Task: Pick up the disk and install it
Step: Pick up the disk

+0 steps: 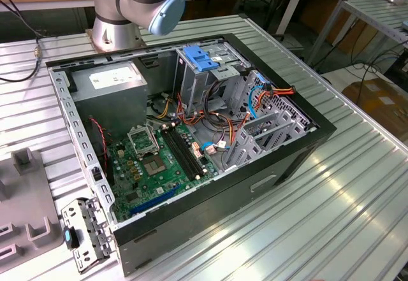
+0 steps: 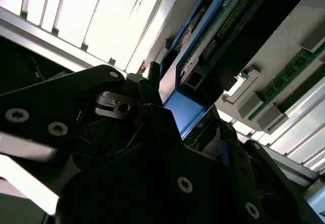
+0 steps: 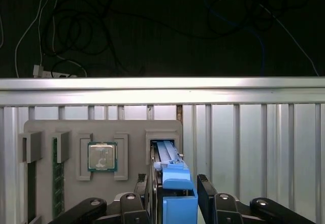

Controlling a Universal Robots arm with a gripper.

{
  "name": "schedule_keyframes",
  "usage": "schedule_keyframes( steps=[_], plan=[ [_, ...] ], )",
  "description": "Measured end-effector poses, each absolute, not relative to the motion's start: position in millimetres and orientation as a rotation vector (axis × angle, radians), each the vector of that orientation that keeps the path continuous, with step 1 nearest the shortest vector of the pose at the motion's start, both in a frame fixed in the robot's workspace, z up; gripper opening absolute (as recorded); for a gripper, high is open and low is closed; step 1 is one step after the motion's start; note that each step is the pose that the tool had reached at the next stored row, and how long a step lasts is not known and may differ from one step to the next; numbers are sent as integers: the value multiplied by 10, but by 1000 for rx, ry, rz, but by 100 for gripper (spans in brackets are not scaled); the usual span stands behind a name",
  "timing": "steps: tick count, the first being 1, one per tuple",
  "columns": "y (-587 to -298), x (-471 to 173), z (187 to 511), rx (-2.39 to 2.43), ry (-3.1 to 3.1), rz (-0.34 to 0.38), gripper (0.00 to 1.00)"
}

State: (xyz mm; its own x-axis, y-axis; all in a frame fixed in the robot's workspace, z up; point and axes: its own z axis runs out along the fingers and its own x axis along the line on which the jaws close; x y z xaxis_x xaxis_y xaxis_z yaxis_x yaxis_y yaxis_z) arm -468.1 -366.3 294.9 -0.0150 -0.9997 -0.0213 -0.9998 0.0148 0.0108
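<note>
We take the grey holder tray (image 3: 71, 132) as our landmark. The disk (image 3: 170, 155) stands on its edge in a slot of this tray, in the recess next to the one with the processor chip (image 3: 102, 156). The memory stick (image 3: 57, 183) is on the far side of that chip.

The gripper (image 3: 175, 179) is directly over this slot. It straddles the disk, so the blue carrier sits in the middle of it and the two broad faces of the disk look to its two sides. The narrow top edge points at the gripper, and we judge that the long axis lies level along the slot, across the approach.

In the second wrist view the dark side of the disk (image 2: 213, 36) shows just past the black gripper body. We cannot tell if the gripper already presses on the carrier.

The disk is not yet lifted from the tray. The open computer case (image 1: 287, 153) stands beside the tray on the table.
</note>
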Motion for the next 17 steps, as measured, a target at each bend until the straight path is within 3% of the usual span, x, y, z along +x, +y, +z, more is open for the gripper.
schedule_keyframes(
  steps=[6, 7, 16, 17],
  plan=[
    [-3662, -4681, 2948, -2199, 2233, 35, 49],
    [-3662, -4681, 2948, -2199, 2233, 35, 42],
    [-3662, -4681, 2945, -2199, 2233, 35, 41],
    [-3662, -4681, 2945, -2199, 2233, 35, 37]
  ],
)
